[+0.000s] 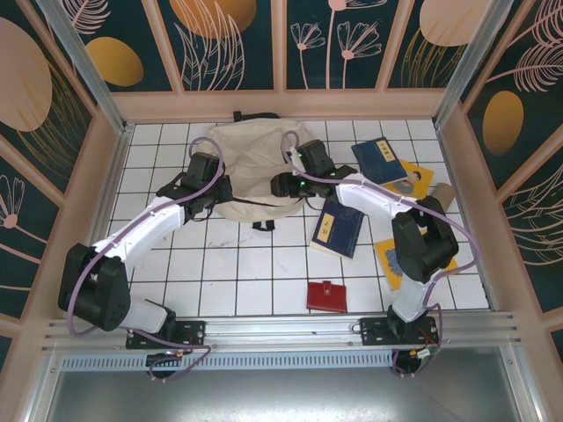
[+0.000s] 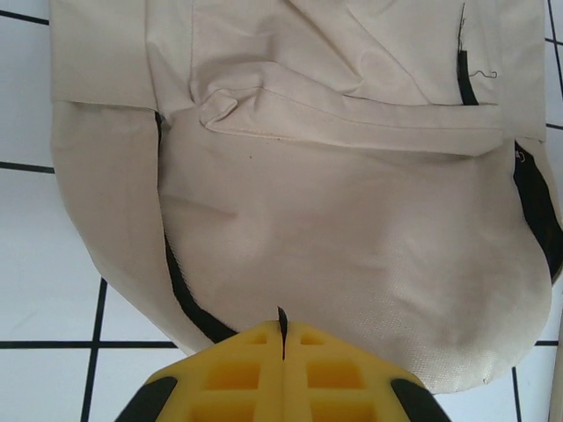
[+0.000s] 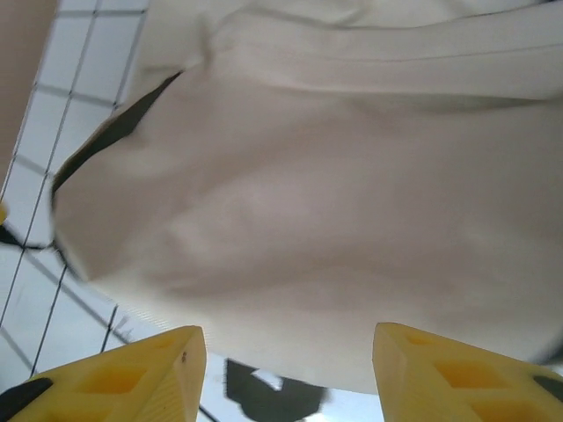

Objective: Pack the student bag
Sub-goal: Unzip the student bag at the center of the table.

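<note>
The student bag (image 1: pixel 251 158), a large beige fabric backpack, lies flat at the back middle of the tiled table. My left gripper (image 1: pixel 227 195) is at its near left edge. In the left wrist view its yellow fingers (image 2: pixel 283 327) are pressed together on a thin black tab beside the bag's black zipper line (image 2: pixel 180 294), with the beige cloth (image 2: pixel 352 237) just beyond. My right gripper (image 1: pixel 275 186) is at the bag's near right edge. Its fingers (image 3: pixel 288 332) stand apart with nothing between them, facing the bag (image 3: pixel 334 202) over a black strap end (image 3: pixel 268 396).
To the right of the bag lie a blue book (image 1: pixel 378 158), a dark blue book (image 1: pixel 337 227) and yellow books (image 1: pixel 413 178) (image 1: pixel 391 259). A red wallet (image 1: pixel 326 295) lies near the front. A tan pouch (image 1: pixel 444 195) rests by the right wall.
</note>
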Robot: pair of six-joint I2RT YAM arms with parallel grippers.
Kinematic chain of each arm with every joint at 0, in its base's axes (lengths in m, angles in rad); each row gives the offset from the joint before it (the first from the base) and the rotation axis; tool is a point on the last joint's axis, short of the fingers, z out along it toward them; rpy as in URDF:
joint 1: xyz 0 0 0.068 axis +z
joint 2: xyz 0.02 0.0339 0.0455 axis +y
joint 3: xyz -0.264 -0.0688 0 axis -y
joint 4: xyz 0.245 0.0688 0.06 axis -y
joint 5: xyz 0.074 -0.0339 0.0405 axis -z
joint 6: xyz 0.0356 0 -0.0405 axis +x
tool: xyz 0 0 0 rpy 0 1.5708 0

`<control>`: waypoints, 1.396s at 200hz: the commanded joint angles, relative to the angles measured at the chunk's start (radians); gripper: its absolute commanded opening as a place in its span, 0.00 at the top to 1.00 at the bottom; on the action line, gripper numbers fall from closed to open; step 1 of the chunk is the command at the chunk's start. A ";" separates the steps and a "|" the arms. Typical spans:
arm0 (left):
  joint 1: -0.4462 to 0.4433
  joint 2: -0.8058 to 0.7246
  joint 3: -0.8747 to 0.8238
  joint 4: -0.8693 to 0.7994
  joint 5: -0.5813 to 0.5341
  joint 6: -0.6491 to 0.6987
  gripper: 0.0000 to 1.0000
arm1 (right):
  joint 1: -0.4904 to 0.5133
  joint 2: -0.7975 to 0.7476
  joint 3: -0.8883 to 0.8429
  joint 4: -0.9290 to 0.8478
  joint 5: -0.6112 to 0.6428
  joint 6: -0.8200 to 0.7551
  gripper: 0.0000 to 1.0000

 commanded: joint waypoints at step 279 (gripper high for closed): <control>0.005 -0.009 -0.001 0.045 -0.050 -0.015 1.00 | 0.059 0.304 0.353 -0.068 -0.392 -0.354 0.69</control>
